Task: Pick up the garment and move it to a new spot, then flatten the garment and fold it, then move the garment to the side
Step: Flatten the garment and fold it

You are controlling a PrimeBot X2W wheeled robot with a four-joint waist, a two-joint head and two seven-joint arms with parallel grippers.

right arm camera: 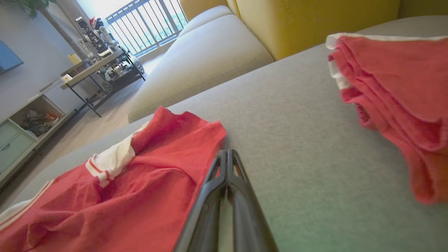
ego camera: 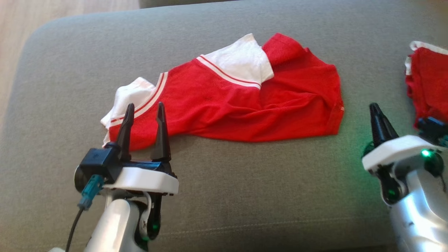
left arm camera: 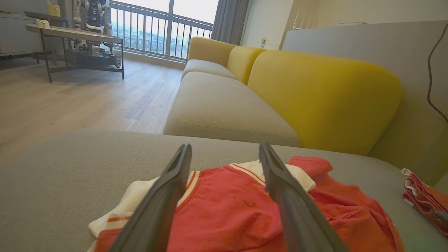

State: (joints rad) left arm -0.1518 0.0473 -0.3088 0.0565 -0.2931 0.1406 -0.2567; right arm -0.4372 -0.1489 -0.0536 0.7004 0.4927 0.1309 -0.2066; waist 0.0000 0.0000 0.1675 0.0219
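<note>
Holding left gripper (ego camera: 145, 106) over near-left hem of red-and-white garment (ego camera: 227, 105), lying rumpled mid grey cushion (ego camera: 245, 196), likely lining up the pickup. Spreading its fingers (ego camera: 161, 133) wide, straddling cloth, gripping nothing; contact unclear. Moving right gripper (right arm camera: 227, 152) just beside garment's right edge, fingers pinched together, empty. Sitting apart, far right: folded red pile (ego camera: 425, 84).

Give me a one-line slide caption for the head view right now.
Open left gripper hovers at the crumpled red-and-white garment on the grey cushion; shut right gripper moves near a second red garment.
</note>
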